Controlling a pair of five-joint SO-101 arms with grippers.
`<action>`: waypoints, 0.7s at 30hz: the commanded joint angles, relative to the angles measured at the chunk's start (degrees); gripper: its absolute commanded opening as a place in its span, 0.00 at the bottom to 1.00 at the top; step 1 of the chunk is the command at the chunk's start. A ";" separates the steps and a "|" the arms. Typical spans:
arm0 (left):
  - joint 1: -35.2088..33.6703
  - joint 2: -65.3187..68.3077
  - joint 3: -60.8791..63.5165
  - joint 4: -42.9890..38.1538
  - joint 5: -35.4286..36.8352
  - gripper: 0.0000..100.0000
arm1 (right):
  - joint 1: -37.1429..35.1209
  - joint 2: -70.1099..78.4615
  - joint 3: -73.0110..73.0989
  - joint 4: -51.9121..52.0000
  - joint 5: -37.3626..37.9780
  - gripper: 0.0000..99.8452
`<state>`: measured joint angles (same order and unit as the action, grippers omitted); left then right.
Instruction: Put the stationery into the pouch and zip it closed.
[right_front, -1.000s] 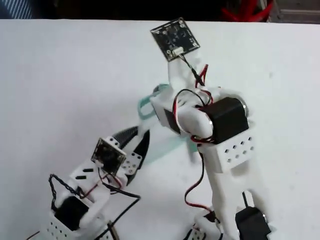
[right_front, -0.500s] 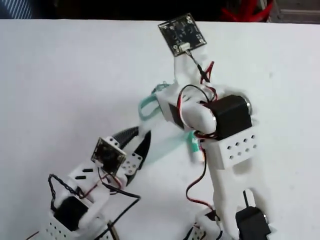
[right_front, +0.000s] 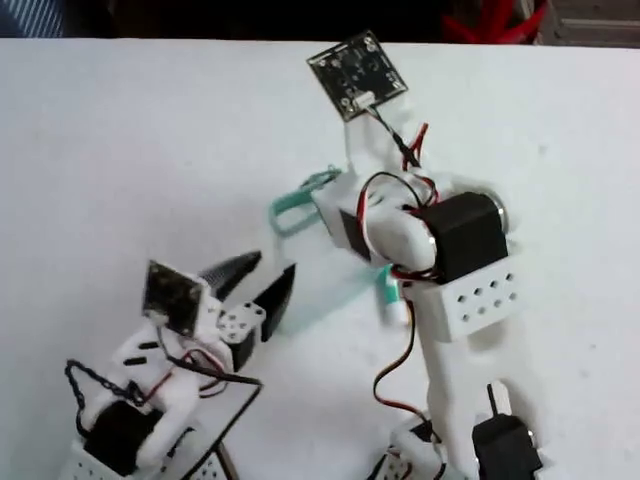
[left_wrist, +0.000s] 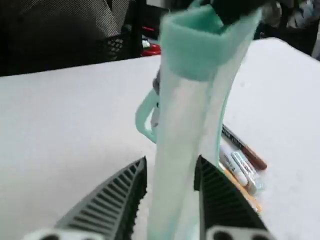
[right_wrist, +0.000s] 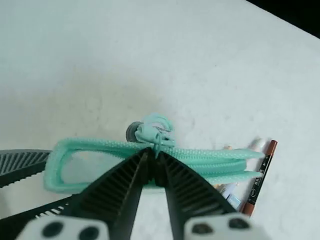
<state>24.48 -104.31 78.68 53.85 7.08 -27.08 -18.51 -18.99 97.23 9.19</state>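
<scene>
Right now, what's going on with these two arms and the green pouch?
The right pincer is shut on the zipper edge of the pouch and holds it upright by its top. The left pincer is open, with a finger on either side of the pouch's lower part. The pens lie on the table beside the pouch, so the stationery is not yet packed and the zipping is not yet done.
</scene>
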 joint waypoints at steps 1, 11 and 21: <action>-1.71 -0.40 -4.22 -1.32 1.76 0.20 | -1.19 -0.31 -0.09 0.92 0.70 0.02; -1.10 -0.22 -4.04 -6.07 2.11 0.20 | -9.54 -0.31 0.00 1.19 4.13 0.02; 8.40 -0.31 -2.90 -6.07 1.76 0.02 | -9.27 -0.31 -0.09 1.19 4.13 0.02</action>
<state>30.20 -104.48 77.54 49.19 8.31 -36.66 -18.95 -18.99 97.49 12.70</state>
